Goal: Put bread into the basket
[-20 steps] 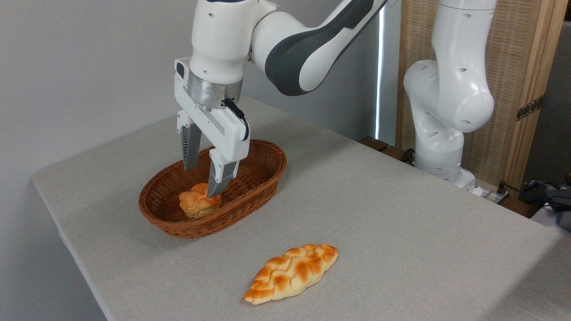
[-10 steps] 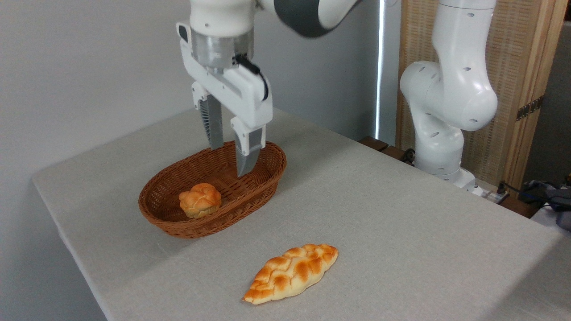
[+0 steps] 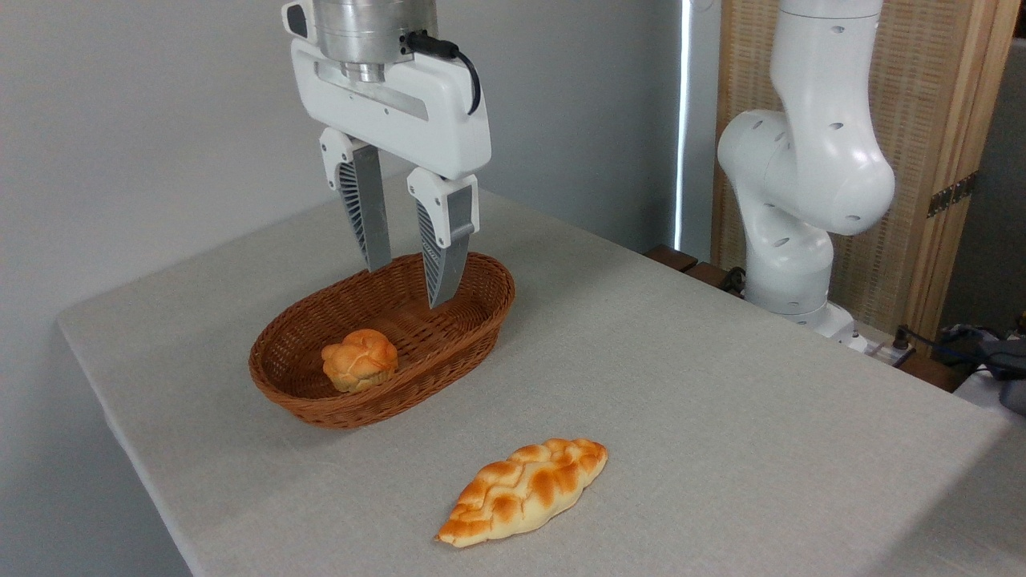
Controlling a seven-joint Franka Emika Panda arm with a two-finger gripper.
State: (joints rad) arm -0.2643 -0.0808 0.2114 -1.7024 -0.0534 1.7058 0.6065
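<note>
Bread (image 3: 359, 361): lying inside the basket, toward its near-left end, free of any grip.
Basket (image 3: 473, 324): oval wicker, resting on the tabletop (image 3: 681, 385).
End effector (image 3: 407, 287): above the basket's far end, fingers parted with a clear gap, holding nothing (tips point down).
Braided loaf (image 3: 525, 489): on the tabletop in front of the basket, well apart from it.

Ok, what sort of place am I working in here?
Probably a lab or test room, not a kitchen: the robot arm stands at a cloth-covered table that holds only a basket and two breads, with a plain wall and a folding screen behind.
</note>
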